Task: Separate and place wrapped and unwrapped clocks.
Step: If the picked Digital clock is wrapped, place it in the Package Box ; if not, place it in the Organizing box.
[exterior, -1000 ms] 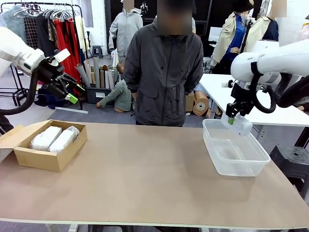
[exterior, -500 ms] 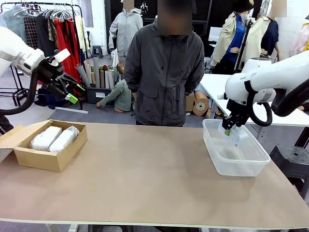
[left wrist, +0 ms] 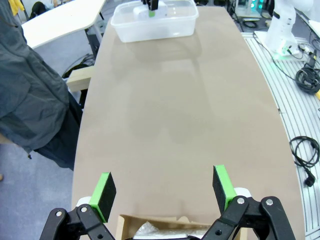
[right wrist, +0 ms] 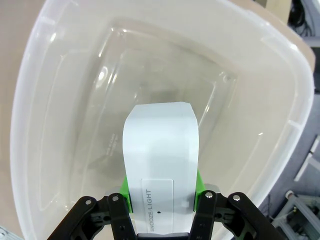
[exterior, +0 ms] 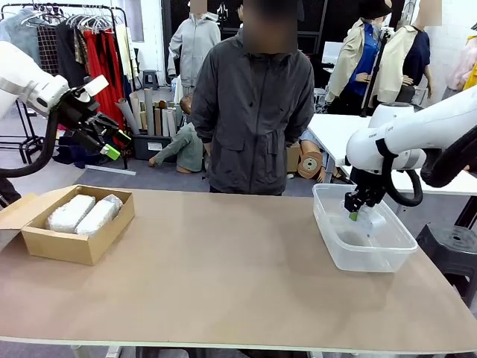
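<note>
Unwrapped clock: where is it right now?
The unwrapped clock is gripped in the right claw, inside the clear plastic bin on the table's right side in the front view.

The left arm is raised high at the side, its hand [exterior: 112, 142] spread wide. The right arm bends downward, its hand [exterior: 355, 215] clamped shut, fingers pointing down.
</note>
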`<state>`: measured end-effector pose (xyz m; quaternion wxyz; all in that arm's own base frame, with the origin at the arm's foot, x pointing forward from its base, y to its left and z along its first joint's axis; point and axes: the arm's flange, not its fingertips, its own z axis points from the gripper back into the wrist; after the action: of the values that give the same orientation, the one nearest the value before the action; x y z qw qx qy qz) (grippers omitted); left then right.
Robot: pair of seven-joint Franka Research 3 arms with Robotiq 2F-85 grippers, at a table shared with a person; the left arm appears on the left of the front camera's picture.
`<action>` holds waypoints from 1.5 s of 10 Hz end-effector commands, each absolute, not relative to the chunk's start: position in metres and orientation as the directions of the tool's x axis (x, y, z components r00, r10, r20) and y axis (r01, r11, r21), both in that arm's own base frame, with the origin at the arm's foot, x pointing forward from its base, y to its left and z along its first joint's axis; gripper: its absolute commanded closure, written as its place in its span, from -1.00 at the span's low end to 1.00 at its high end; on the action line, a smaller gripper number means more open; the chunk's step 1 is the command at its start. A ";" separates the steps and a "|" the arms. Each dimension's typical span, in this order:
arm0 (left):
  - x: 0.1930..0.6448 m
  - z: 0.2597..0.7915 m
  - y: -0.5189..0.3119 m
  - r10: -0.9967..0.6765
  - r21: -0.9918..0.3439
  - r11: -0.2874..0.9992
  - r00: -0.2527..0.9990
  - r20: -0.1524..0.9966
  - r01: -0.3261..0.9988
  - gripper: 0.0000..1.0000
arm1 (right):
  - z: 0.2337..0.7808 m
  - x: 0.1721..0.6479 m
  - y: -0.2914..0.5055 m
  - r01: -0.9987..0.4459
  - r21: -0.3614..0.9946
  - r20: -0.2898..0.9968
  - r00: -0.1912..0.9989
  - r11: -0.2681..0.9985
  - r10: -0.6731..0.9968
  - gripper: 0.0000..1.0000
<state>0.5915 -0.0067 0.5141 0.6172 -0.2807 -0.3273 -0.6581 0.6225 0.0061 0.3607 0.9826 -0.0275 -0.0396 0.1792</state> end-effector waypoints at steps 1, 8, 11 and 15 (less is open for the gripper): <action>0.589 0.515 -0.006 -0.630 0.083 -0.030 -0.083 0.772 0.996 -1.00 | 0.354 0.617 0.009 -0.333 -0.101 0.059 0.939 0.937 0.340 1.00; 0.589 0.515 -0.006 -0.630 0.083 -0.030 -0.083 0.772 0.996 -1.00 | 0.341 0.611 0.011 -0.325 -0.086 0.026 0.944 0.942 0.328 0.40; 0.589 0.515 -0.006 -0.630 0.083 -0.030 -0.083 0.772 0.996 -1.00 | 0.340 0.610 0.012 -0.320 -0.084 0.010 0.947 0.944 0.322 -0.72; 0.589 0.515 -0.006 -0.630 0.083 -0.030 -0.083 0.772 0.996 -1.00 | 0.344 0.610 0.012 -0.326 -0.080 -0.002 0.945 0.942 0.327 -1.00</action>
<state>0.5915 -0.0067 0.5141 0.6172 -0.2807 -0.3273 -0.6581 0.6120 0.0085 0.3395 0.9848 -0.0300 -0.0102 0.1705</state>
